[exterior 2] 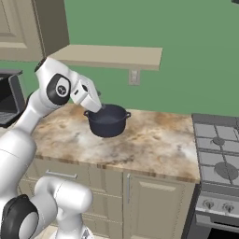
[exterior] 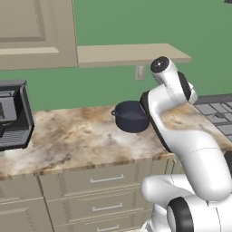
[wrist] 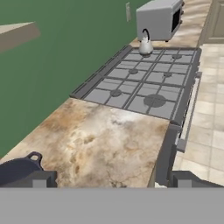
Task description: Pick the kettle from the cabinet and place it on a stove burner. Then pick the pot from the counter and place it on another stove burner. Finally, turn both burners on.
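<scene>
Beside the pot [exterior 2: 108, 119] on the counter [exterior 2: 149, 140], your hand [exterior 2: 95, 103] gapes apart, empty; kettle [wrist: 145, 43] sits on stove; lower onto the rim next.

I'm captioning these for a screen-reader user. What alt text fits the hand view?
A grey six-burner range lies ahead with a small kettle on its far corner burner and a toaster oven beyond. Marbled counter fills the foreground, the dark pot at lower left beside the open fingers.
</scene>
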{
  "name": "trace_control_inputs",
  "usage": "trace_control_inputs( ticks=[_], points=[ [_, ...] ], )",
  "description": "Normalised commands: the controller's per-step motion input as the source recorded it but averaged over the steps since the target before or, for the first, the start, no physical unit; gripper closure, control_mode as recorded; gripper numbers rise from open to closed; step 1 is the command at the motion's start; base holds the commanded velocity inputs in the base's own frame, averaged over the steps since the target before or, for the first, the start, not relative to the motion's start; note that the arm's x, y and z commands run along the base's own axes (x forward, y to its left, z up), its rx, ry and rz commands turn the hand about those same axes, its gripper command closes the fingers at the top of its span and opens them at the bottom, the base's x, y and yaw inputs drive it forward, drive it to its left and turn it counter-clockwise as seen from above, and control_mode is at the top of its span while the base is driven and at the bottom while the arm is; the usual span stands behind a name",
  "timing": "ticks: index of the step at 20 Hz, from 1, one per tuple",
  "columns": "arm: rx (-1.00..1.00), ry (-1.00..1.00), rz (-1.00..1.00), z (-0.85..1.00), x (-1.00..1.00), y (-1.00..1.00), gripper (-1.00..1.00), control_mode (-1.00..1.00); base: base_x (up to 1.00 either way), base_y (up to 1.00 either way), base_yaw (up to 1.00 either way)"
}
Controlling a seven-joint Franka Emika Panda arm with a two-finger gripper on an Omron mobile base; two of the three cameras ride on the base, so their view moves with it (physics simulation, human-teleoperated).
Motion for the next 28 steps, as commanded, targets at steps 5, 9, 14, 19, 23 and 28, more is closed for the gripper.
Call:
trace_control_inputs(
  ticks=[5, 9, 14, 19, 23, 28],
  points=[
    [0.00, 0.00, 0.00, 0.00, 0.00, 0.01, -1.00, -1.00, 0.00, 0.00, 0.00],
    [0.00, 0.00, 0.00, -0.03, 0.00, 0.05, -1.00, -1.00, 0.00, 0.00, 0.00],
    [0.00, 0.04, -0.01, -0.12, 0.00, 0.17, -1.00, -1.00, 0.00, 0.00, 0.00],
    [0.00, 0.05, -0.02, -0.10, 0.00, 0.18, -1.00, -1.00, 0.00, 0.00, 0.00],
    [0.00, 0.06, -0.02, -0.12, 0.01, 0.19, -1.00, -1.00, 0.00, 0.00, 0.00],
    [0.01, 0.06, 0.00, -0.24, 0.05, 0.19, -1.00, -1.00, 0.00, 0.00, 0.00]
  ],
)
